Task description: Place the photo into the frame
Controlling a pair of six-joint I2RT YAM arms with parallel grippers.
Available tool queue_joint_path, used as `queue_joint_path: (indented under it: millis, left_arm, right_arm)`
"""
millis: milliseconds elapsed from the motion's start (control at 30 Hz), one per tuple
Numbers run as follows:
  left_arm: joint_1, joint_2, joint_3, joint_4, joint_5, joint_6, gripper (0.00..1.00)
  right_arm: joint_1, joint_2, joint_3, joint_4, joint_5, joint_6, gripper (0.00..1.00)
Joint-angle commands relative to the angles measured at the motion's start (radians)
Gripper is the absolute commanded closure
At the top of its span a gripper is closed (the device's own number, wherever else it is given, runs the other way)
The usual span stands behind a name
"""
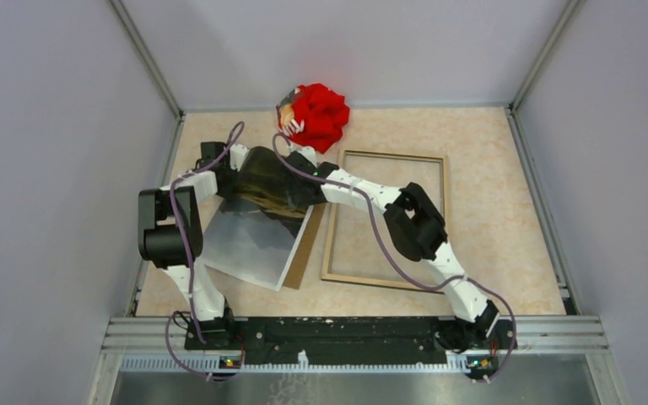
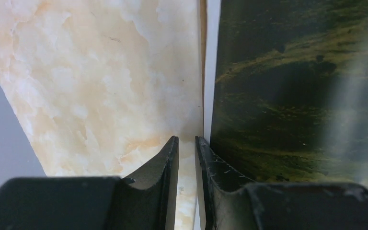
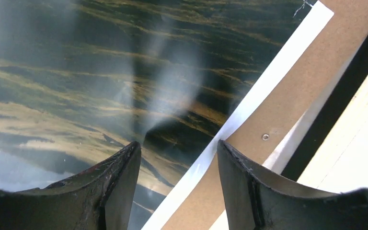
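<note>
- The photo (image 1: 253, 240) is lying picture side up on the table (image 1: 489, 194), just left of the frame (image 1: 331, 245) and skewed to it. No part of it is sitting inside the frame.
- A brown board (image 1: 308, 249) is showing from under the photo along the side facing the frame. In the right wrist view it is poking out past the photo's white edge.
- The frame is lying flat with its light wood back up. Bare table is showing through its opening, so nothing is seated yet.
- The left gripper (image 2: 185, 141) is sitting at the photo's edge farthest from the frame, jaws narrow, with table showing between the tips. I can't tell whether it is pinching the white edge.
- The right gripper (image 3: 178, 146) is hovering over the photo's frame-side edge with its jaws wide. It is straddling the white edge and the board and holding nothing.
- Whether the photo's far end is lifting off the table is unclear from above.
- My read is that we're sitting at the pickup stage. Grasping, carrying across, squaring up and seating are all looking undone, and the photo is probably needing a flip to go into a back-up frame.
- The red cloth bundle (image 1: 321, 114) is sitting beyond the frame's far left corner, apart from it.
</note>
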Motion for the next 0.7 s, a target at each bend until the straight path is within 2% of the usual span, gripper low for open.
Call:
queue_joint_path:
  millis: [0,167,300,367,567,667]
  left_arm:
    - [-0.037,0.045,-0.031,-0.156,0.149,-0.056,0.73]
    - [-0.037,0.040,-0.048,-0.148,0.138,-0.049,0.74]
    - [-0.037,0.042,-0.050,-0.145,0.132,-0.046,0.74]
    - [-0.037,0.042,-0.049,-0.145,0.132,-0.044,0.74]
    - [-0.036,0.038,-0.047,-0.152,0.140,-0.038,0.74]
    - [-0.032,0.027,-0.048,-0.158,0.142,-0.029,0.74]
  right_arm:
    - [0.006,-0.149,-0.159,0.255,-0.166,0.070,0.40]
    - [-0.027,-0.266,-0.342,0.416,-0.237,0.165,0.40]
    - [-0.079,-0.386,-0.568,0.677,-0.338,0.303,0.40]
    - [-0.107,-0.415,-0.651,0.744,-0.368,0.368,0.40]
    - [-0.050,-0.523,-0.783,0.680,-0.336,0.340,0.41]
    - [0.002,-0.626,-0.929,0.669,-0.345,0.353,0.41]
